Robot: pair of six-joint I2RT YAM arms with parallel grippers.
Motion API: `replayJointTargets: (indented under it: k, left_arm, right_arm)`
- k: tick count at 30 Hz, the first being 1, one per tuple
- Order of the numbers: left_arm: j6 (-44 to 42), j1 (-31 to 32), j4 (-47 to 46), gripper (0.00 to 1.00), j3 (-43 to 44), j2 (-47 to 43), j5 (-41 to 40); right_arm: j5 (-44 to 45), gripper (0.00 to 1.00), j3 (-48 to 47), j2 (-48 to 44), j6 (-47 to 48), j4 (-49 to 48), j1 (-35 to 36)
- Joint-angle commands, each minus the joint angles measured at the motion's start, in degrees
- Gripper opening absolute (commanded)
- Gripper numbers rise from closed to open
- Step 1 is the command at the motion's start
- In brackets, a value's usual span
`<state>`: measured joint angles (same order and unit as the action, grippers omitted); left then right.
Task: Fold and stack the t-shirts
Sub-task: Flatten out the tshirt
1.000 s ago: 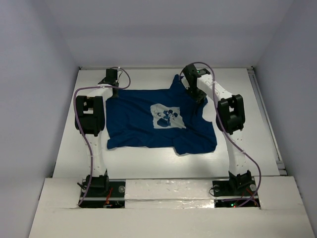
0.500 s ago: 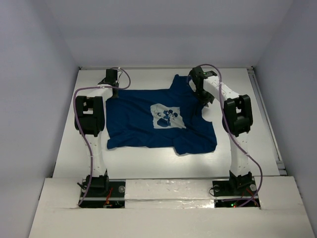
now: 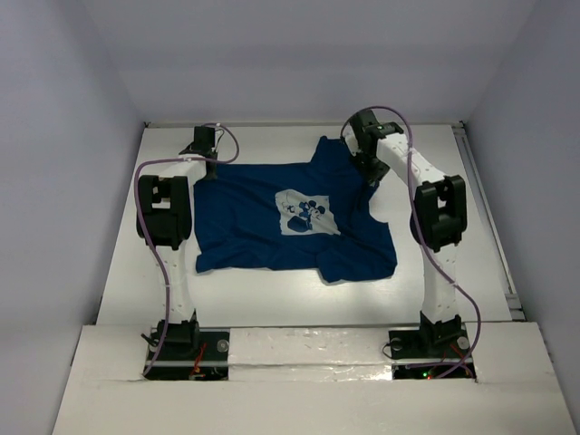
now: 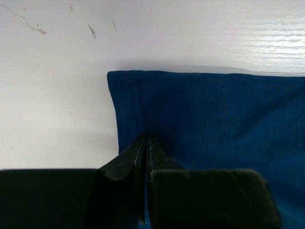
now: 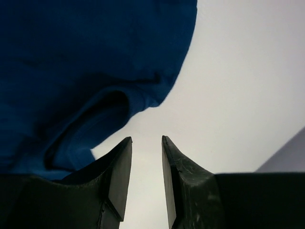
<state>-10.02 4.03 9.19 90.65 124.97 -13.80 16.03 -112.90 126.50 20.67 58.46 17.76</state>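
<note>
A dark navy t-shirt (image 3: 263,231) lies spread on the white table, its whitish mouse print (image 3: 306,213) facing up. My left gripper (image 3: 209,172) is at the shirt's far left corner. In the left wrist view it (image 4: 146,139) is shut on the t-shirt (image 4: 214,114), with blue cloth showing in the slit between the jaws. My right gripper (image 3: 371,178) hovers at the shirt's far right edge. In the right wrist view it (image 5: 146,138) stands open over bare table, nothing between its fingers, and a rumpled fold of the t-shirt (image 5: 71,71) lies just to its left.
The white table (image 3: 272,299) is enclosed by pale walls at the back and both sides. A raised white ledge (image 3: 308,349) runs along the near edge at the arm bases. A metal rail (image 3: 489,227) borders the table's right side.
My right arm has lifted its open gripper a little by the shirt's edge. The left arm and the shirt have not visibly moved.
</note>
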Motion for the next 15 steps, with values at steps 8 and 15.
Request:
replayJointTargets:
  k: [8,15]
  left_arm:
    - [0.18,0.19,1.71,0.0,-1.62,-3.24,0.36]
    - [0.27,0.19,1.71,0.0,-1.53,-3.06,0.71]
  right_arm:
    - [-11.19,0.38,-2.06,-3.19,-3.44,-5.99,0.35]
    - [-8.04,0.38,-1.62,-1.25,-3.97,-6.25,0.35]
